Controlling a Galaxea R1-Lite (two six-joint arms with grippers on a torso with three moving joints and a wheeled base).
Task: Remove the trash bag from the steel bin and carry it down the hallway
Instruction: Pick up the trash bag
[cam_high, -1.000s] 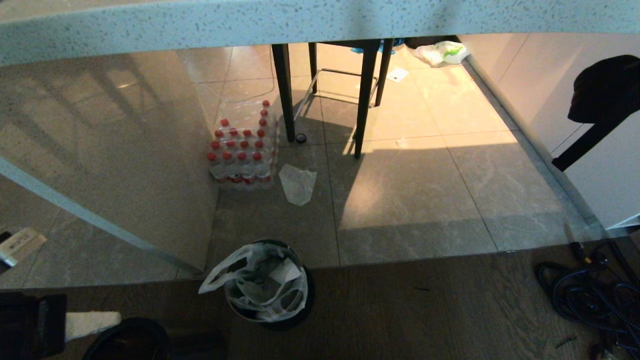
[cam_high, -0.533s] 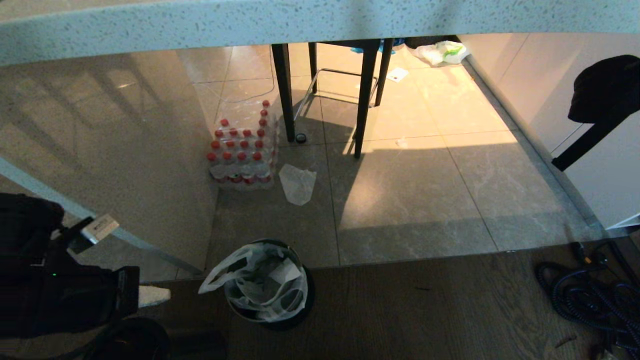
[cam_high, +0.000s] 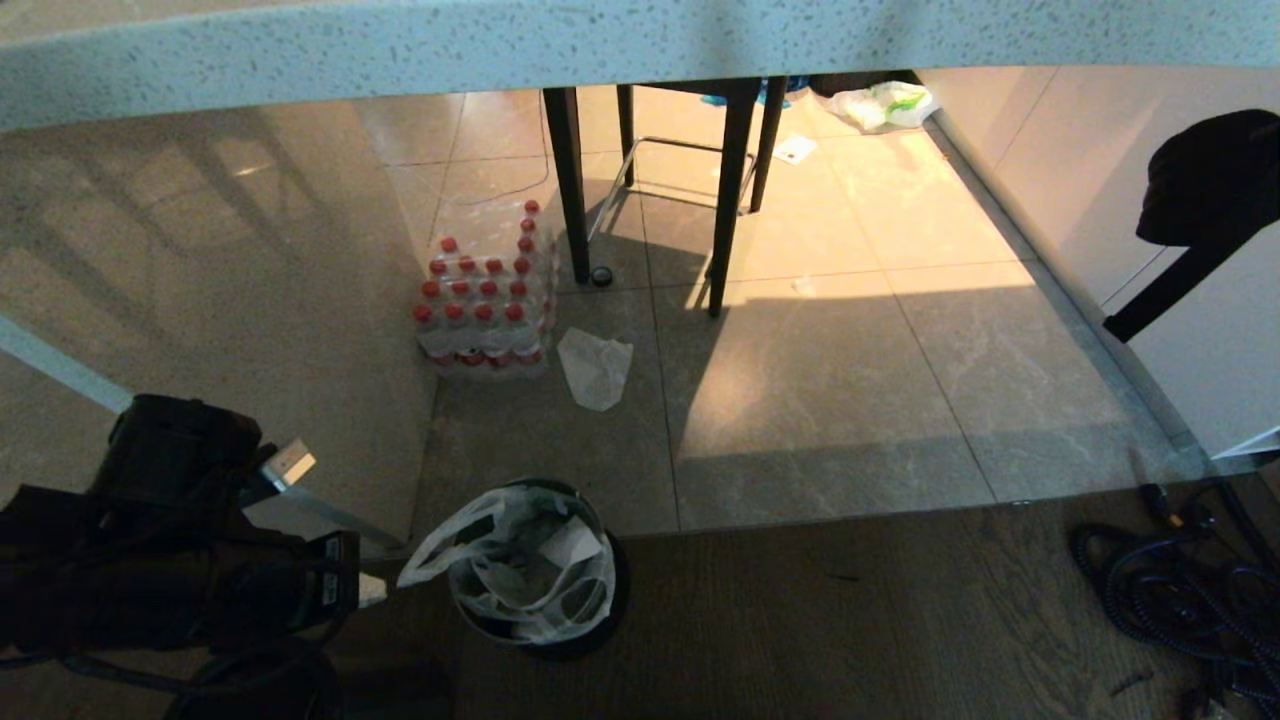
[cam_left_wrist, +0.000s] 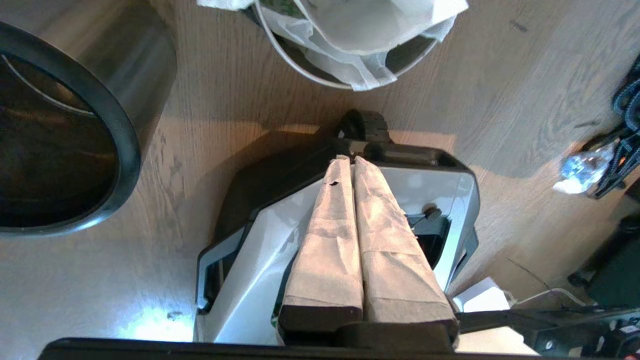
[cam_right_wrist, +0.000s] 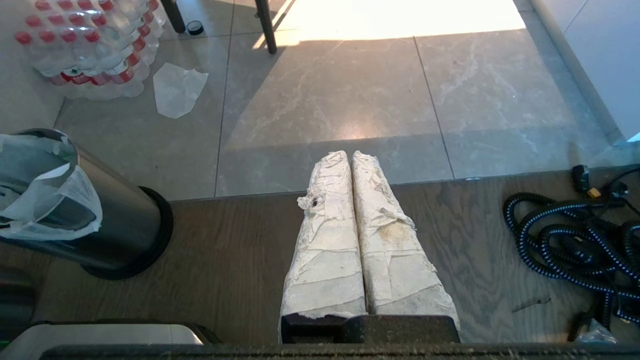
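Head view: the trash bag (cam_high: 520, 565) sits in the steel bin (cam_high: 600, 625) at lower centre; the left gripper (cam_high: 372, 590), low left, nearly touches its loose handle and could push it aside.

Left wrist view: its fingers (cam_left_wrist: 330, 245) are pressed together, empty, so no grasp is possible yet.

Right wrist view: the right gripper (cam_right_wrist: 351, 160) is closed too, idle.

Left gripper (cam_high: 372, 590) fingers together; right gripper (cam_right_wrist: 350, 156) likewise

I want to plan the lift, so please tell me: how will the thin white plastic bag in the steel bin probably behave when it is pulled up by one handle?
The thin white plastic bag looks crumpled and limp, so it will probably sag and stretch. One loop handle droops over the rim of the steel bin, likely easy to snag. The crumpled contents look light.
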